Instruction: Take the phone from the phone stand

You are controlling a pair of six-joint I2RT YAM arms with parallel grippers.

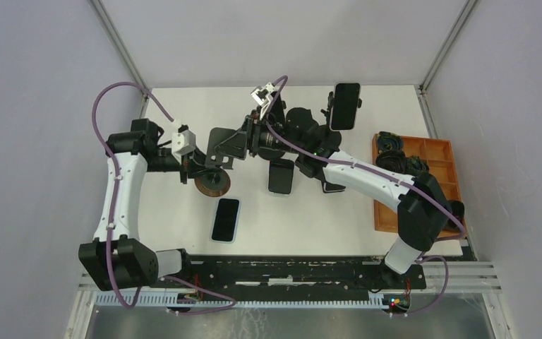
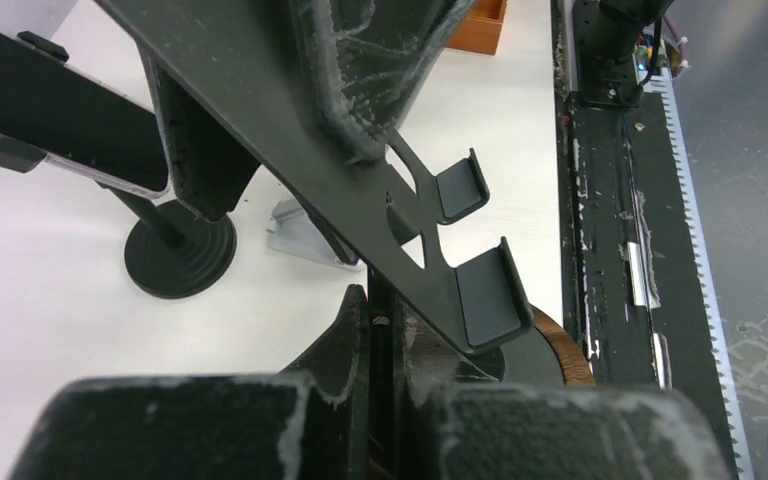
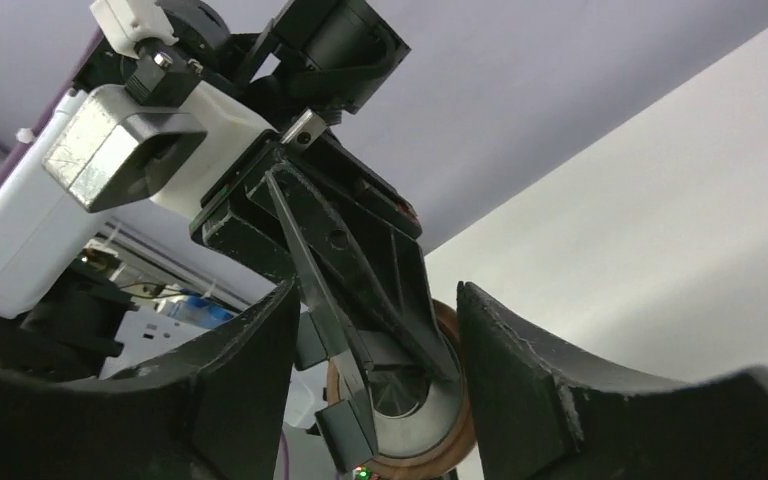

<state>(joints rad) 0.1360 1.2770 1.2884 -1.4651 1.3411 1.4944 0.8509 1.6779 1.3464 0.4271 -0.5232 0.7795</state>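
Top external view: phone [image 1: 226, 219] lies flat on table [image 1: 310, 219], just near of the phone stand [image 1: 212, 185], whose cradle is empty. Left gripper [image 1: 196, 168] clamps the stand's stem; right gripper [image 3: 375, 300] gapes wide, empty, straddling the cradle. Risk: withdrawing either arm carelessly could snag the stand, toppling it onto the phone

White bench [image 1: 303, 220]. Phone [image 1: 226, 219] flat on it, dark screen up, near front edge, left of centre. Stand [image 1: 212, 183] with round wooden-rimmed base just behind phone, not touching it. Second phone [image 1: 281, 176] near centre; flat or propped, cannot tell. Black stand [image 2: 180, 262] on round foot further back. Orange tray [image 1: 443, 167] at right edge, dark parts in its back and left compartments.
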